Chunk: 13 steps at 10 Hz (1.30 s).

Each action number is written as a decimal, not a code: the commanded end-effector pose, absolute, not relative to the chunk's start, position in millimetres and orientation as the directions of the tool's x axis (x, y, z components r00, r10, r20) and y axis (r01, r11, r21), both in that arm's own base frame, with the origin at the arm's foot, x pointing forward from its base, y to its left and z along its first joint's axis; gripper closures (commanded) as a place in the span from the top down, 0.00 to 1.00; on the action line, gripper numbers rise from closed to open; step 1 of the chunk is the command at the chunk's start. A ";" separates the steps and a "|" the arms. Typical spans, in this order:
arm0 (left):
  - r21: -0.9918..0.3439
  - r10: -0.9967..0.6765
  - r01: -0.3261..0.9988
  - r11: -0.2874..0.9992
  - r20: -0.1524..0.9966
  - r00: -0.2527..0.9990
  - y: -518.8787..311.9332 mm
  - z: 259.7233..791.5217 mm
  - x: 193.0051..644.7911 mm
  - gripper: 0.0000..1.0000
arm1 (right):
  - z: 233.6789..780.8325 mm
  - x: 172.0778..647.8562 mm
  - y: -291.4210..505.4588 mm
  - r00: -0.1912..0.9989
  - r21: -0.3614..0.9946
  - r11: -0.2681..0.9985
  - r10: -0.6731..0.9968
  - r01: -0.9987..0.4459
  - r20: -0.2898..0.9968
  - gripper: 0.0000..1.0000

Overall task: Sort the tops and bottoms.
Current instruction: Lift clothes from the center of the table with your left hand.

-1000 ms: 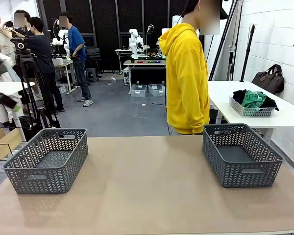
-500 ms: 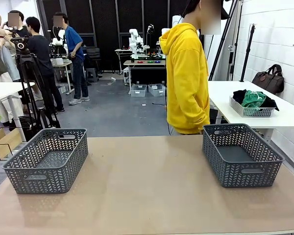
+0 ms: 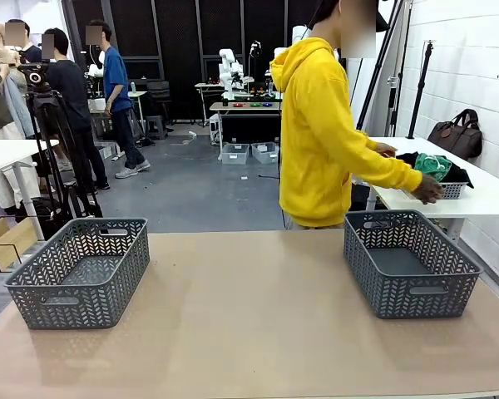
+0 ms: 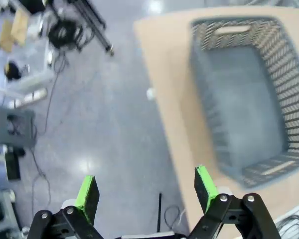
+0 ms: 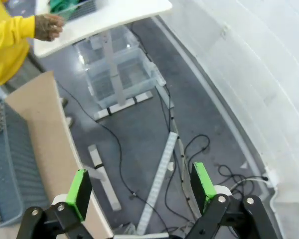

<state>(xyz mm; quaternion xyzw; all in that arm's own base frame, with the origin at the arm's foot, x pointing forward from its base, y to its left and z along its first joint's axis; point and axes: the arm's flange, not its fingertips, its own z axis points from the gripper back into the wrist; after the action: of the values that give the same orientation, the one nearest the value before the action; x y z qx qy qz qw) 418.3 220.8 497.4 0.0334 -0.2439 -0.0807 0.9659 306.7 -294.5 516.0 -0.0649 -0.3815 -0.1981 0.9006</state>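
The tops and bottoms lie piled in a small white mesh basket [image 3: 455,190] on the white side table [image 3: 482,199] at the far right: a bright green garment [image 3: 432,166] among dark ones [image 3: 406,160]. A person in a yellow hoodie [image 3: 316,141] leans over it with both hands at the basket. In the right wrist view the green garment [image 5: 64,5] peeks in at the top beside the person's hand [image 5: 47,26]. My left gripper [image 4: 146,188] hangs open over the floor beside the table. My right gripper [image 5: 140,186] is open too, holding nothing.
Two grey plastic baskets stand on the tan table [image 3: 249,316], one at the left [image 3: 79,270] and one at the right [image 3: 409,262]. Cables and table legs [image 5: 109,64] cover the floor under my right gripper. A tripod [image 3: 54,141] and several people stand in the background.
The person has turned toward the side table and reached both arms out to the garment basket. People in the background have walked on. Both grippers stay open.
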 end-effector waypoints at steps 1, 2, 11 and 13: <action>0.036 -0.063 0.053 0.998 0.386 0.920 260.5 481.7 453.5 1.00 | 495.3 333.9 -325.6 0.606 0.055 0.916 -0.307 0.397 0.734 1.00; -0.008 -0.066 0.074 0.997 0.349 0.935 277.3 458.5 463.5 1.00 | 479.2 340.8 -330.9 0.605 0.070 0.907 -0.332 0.415 0.724 1.00; -0.063 -0.025 0.049 0.997 0.339 0.941 280.1 422.5 462.6 1.00 | 468.5 337.0 -326.7 0.619 0.067 0.886 -0.374 0.459 0.691 1.00; -0.063 -0.025 0.049 0.997 0.339 0.941 280.1 422.5 462.6 1.00 | 468.5 337.0 -326.7 0.619 0.067 0.886 -0.374 0.459 0.691 1.00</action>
<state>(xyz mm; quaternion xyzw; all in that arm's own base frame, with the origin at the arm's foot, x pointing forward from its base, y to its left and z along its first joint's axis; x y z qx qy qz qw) 463.9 277.3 422.8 -0.0428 -0.1727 -0.0181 0.9839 338.6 -329.0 466.3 -0.0550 -0.3719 -0.2369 0.8958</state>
